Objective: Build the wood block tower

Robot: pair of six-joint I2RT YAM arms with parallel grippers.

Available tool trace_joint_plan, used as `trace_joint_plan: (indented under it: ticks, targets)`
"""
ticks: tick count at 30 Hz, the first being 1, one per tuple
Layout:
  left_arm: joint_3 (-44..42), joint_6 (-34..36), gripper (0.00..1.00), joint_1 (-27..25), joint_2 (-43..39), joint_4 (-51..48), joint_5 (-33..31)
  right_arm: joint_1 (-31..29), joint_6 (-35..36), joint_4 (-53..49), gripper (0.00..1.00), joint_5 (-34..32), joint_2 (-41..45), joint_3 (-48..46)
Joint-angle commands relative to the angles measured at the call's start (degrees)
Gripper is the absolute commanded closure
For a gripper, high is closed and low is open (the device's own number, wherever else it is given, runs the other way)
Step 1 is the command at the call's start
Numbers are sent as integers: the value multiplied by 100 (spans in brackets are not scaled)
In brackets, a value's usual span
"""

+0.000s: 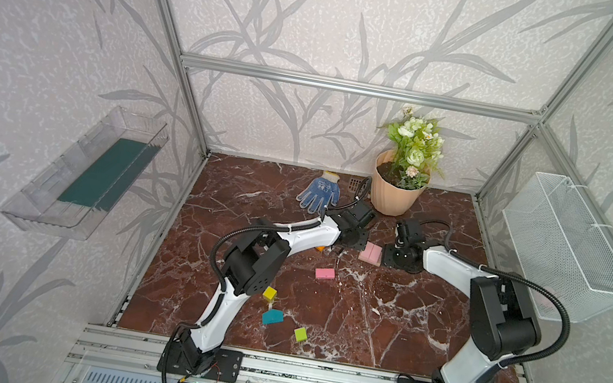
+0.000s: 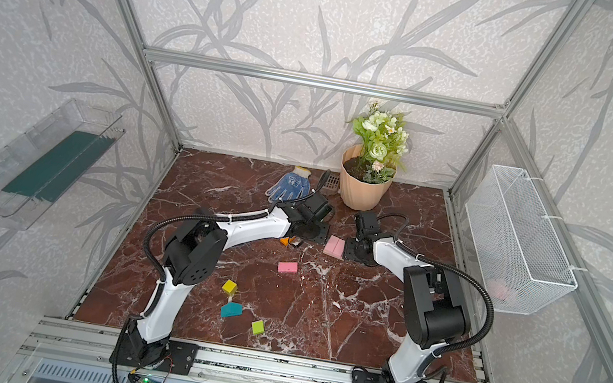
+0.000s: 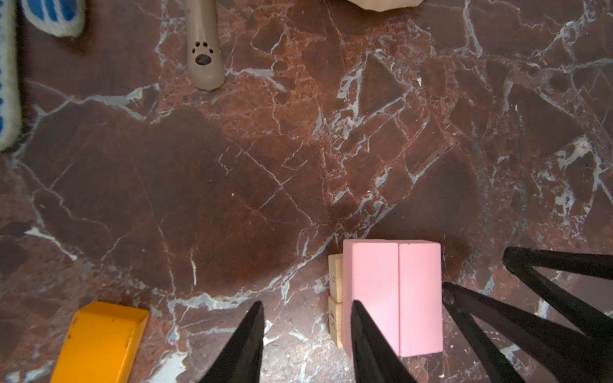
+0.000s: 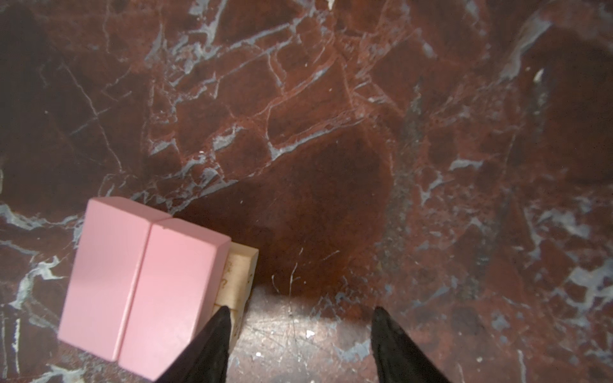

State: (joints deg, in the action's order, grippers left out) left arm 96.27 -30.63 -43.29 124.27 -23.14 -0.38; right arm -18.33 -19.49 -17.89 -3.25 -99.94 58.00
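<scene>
Midway along the red-brown marble counter (image 1: 358,327), nearer its back edge: the wood block tower (image 1: 371,252), two pink oblongs side by side on tan blocks. Flanking it closely: left gripper (image 3: 306,308), jaws narrowly apart, empty; right gripper (image 4: 302,310), jaws wider apart, empty. Toward the front-left corner: yellow cube (image 1: 269,293), teal slant-topped piece (image 1: 272,316), lime cube (image 1: 300,333).

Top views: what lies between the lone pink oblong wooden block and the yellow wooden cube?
Nothing: between the lone pink oblong wooden block and the yellow wooden cube only bare red marble tabletop shows, in both top views.
</scene>
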Motion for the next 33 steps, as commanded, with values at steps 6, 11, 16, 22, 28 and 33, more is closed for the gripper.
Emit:
trace_joint_plan:
  ticks: [6,11,16,22,28,33]
  targets:
    - [154,7,57,7,224,-101,-88,-13,-25,-29,34,-71,133,-43]
    - [241,16,58,6,345,-181,-107,-13,-25,-24,34,-71,132,-42]
    - [285,23,58,5,366,-205,-11,-7,-11,-25,34,-73,115,-24]
    - [336,35,58,2,388,-174,134,-9,-21,-31,34,-80,106,-17]
    - [346,22,58,4,427,-174,196,-10,-21,-30,34,-81,98,-8]
    - [374,5,58,4,474,-174,223,-13,-29,-39,34,-89,95,-8]
